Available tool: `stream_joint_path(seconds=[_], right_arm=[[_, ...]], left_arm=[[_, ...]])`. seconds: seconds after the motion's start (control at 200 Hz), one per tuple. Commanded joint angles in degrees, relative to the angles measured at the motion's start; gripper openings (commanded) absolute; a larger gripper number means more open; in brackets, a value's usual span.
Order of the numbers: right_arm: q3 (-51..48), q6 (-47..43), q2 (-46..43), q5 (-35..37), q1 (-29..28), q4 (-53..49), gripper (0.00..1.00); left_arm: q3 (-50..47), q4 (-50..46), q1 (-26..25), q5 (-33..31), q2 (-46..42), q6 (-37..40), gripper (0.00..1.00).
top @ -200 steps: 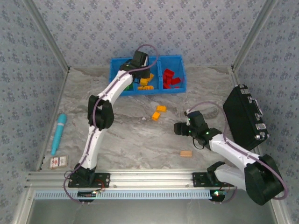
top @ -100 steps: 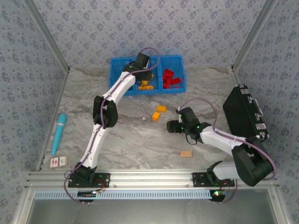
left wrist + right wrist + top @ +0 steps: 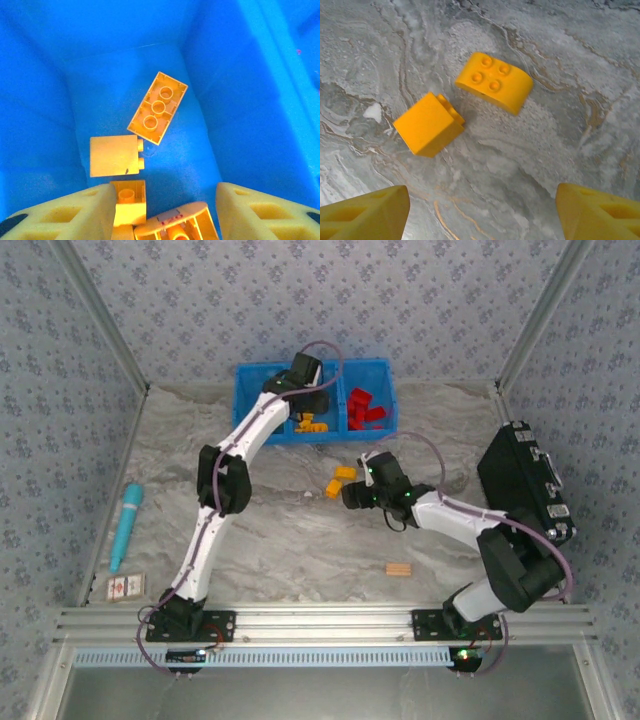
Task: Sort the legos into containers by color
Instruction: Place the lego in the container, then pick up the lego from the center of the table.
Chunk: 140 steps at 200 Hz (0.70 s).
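- A grey marbled table (image 3: 300, 540) was seen from above, with walls of patterned cloth around it.
- A blue three-compartment bin (image 3: 245, 400) was set at the table's 12 o'clock edge; its inner wall (image 3: 260, 75) was seen close up by the left wrist camera.
- A black hard case (image 3: 520, 490) was placed at 3 o'clock, tilted.
- The left gripper (image 3: 311, 403) was held over the bin's middle compartment; its jaws (image 3: 165, 192) were parted and nothing was clamped between them.
- The right gripper (image 3: 350, 495) was held near the table's centre, jaws spread wide (image 3: 482, 200) and nothing gripped.
- A teal pen-shaped tool (image 3: 125, 525) was laid at 9 o'clock, with a small card (image 3: 124, 587) just beside it toward 6 o'clock.
- Red legos (image 3: 367, 408) were gathered in the right compartment.
- Orange-yellow legos (image 3: 312, 423) were gathered in the middle compartment: a long brick turned underside up (image 3: 157, 107), a square brick (image 3: 112, 156), a small brick (image 3: 128, 200) beside the left finger, and a curved brick with printed marks.
- Two orange-yellow legos were left on the table, apart from each other, at 9 to 10 o'clock of the right gripper: a curved four-stud brick (image 3: 495, 82) and a square brick (image 3: 427, 125).
- A tan wooden block (image 3: 399, 569) was left at 5 o'clock of the table's centre.
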State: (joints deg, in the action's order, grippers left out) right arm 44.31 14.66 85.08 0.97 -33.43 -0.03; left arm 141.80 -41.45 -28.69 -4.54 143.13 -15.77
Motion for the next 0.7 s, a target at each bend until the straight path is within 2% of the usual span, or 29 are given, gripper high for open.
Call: stream_joint_path(seconds=[0.0,0.105,0.19,0.375,0.515,0.695], right_arm=[[2.55,-1.71,2.0,-1.48,-0.79,0.55,0.79],[4.01,-2.33,4.3,-1.51,-1.8,1.07,0.79],[5.88,-2.35,6.55,-1.21,-2.06,0.64,0.79],[11.39,-2.18,11.68,-2.29,-2.5,-1.97,0.79],[15.12,-2.17,14.78,-1.91,-3.29,-5.44,0.79],[16.98,-2.47,17.64,-2.23,-4.03,-6.57,0.79]], left_arm=[[-0.74,-0.69,-1.1,0.94,-9.99,2.81,0.57],[-5.16,0.0,-1.37,1.31,-16.56,3.63,0.63],[-13.45,3.68,-1.37,1.38,-24.29,4.16,0.65],[-28.35,7.28,-1.75,-4.35,-39.71,8.18,0.7],[-38.32,4.19,-0.66,-4.81,-49.59,9.62,0.73],[-54.12,1.27,3.23,-5.44,-64.78,8.38,0.76]])
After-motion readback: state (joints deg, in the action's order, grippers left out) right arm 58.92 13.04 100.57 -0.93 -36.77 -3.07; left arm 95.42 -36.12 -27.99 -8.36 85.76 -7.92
